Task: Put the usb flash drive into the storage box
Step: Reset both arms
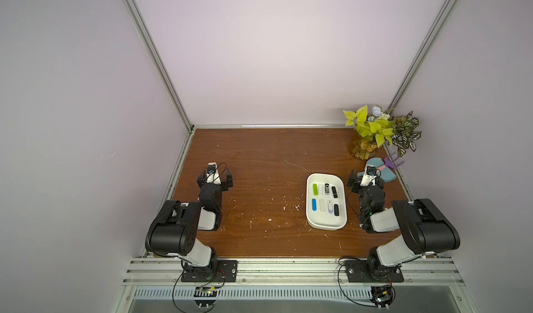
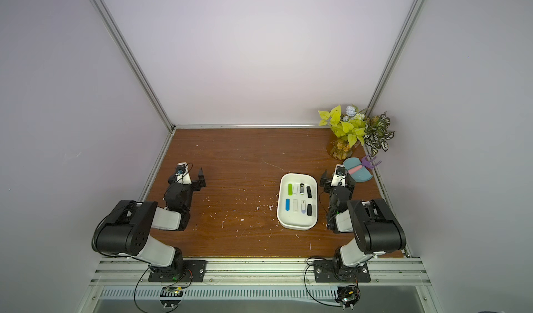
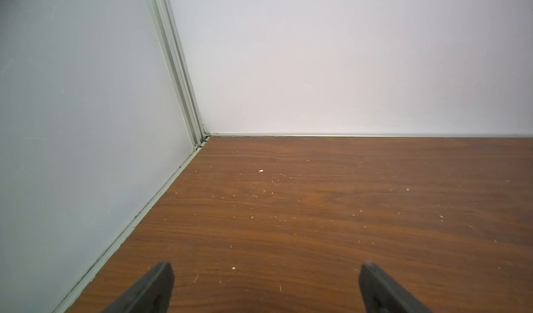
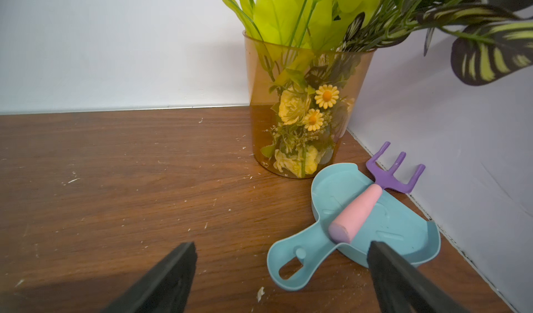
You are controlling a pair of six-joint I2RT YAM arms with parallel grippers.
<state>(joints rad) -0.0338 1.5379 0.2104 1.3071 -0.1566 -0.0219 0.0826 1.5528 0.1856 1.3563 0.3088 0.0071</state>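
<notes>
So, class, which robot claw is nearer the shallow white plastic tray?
Right. The right claw sits just beside the white plastic tray, on its right; the left claw is far across the brown wooden table.

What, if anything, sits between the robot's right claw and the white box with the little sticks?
Nothing that shows. The right gripper hangs open beside the box, with only bare table between them. The dustpan lies beyond the gripper. The sticks already lie in the box.
</notes>
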